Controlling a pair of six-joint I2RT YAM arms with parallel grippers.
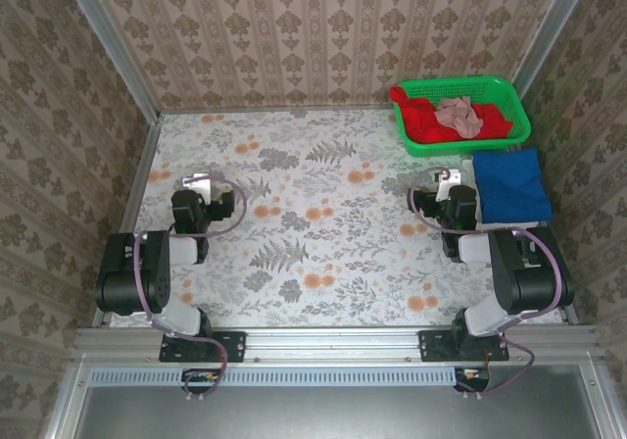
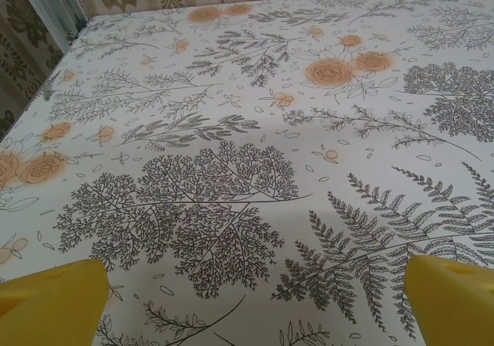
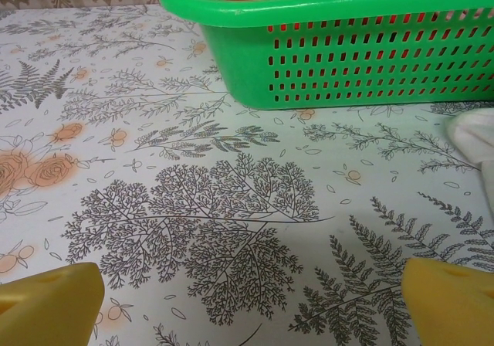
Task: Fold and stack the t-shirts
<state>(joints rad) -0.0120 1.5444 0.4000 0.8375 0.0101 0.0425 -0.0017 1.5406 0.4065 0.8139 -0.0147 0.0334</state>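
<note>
Hovering low over the floral bench, both arms carry nothing. The right fingers are spread wide with only printed surface between them, and the left fingers are spread just as wide.

Seen from above, the blue t-shirt lies folded flat at 3 o'clock from the right fingers, just beside them, its far edge close to the green basket. The basket sits at about 1 o'clock from those fingers, its long axis running 9 to 3. Inside it lie a red cloth and a crumpled pinkish cloth, both unfolded.

In the right wrist view the basket wall is dead ahead at 12 to 1 o'clock. A pale cloth edge pokes in at 3 o'clock; whether it belongs to the folded pile cannot be told.

The left fingers are well apart from all of this, away at 9 o'clock across the bench. Judging by that, the right arm is the nearer one for the next garment: a reach forward and up over the basket rim.
</note>
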